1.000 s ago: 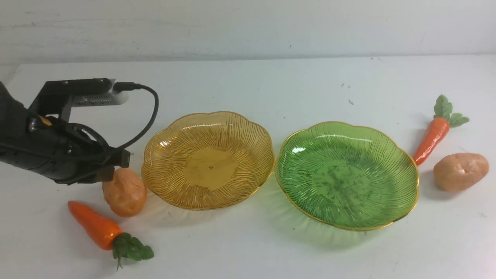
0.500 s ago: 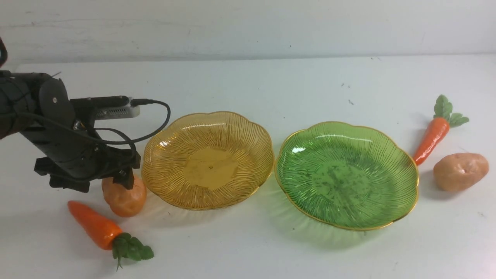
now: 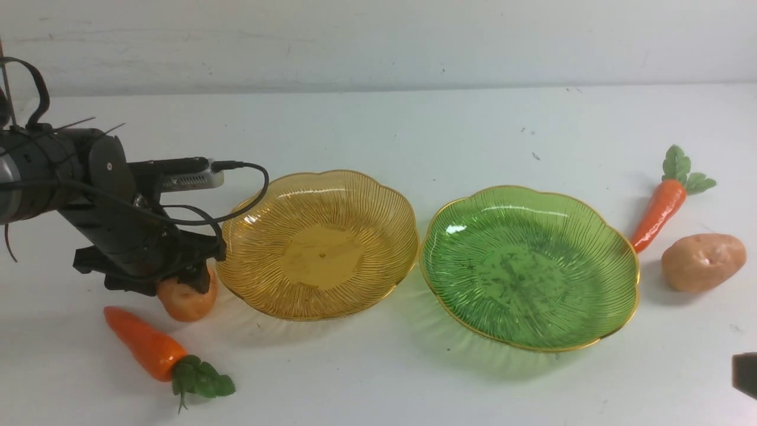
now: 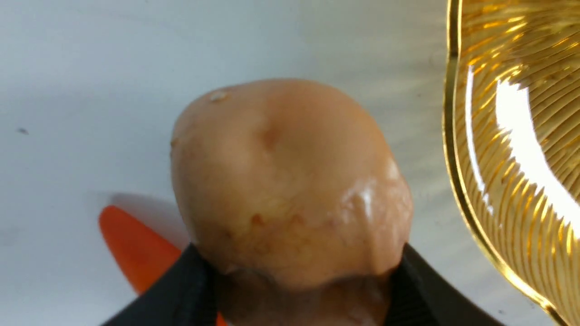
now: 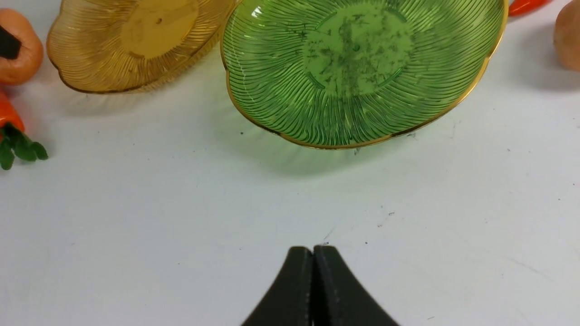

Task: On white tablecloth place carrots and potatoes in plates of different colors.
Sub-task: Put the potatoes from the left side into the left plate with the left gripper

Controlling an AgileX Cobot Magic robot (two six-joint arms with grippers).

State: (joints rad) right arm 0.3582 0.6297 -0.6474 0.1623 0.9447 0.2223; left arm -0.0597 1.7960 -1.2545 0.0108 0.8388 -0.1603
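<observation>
You have bright, even light over the white worktop. Soft shadows lie on the near side of the amber plate and the green plate. Shiny white streaks gleam on the amber plate in the left wrist view. There the potato is very close and a bit blurry, and the carrot behind it looks fuzzy.

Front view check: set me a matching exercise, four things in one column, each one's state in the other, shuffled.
Things
1. left potato
2. right potato
3. amber plate
4. right gripper

States
A. shut, holding nothing
B. empty
C. clamped in the left gripper
D. lying free on the white tablecloth

Pairs: 1-C, 2-D, 3-B, 4-A
</observation>
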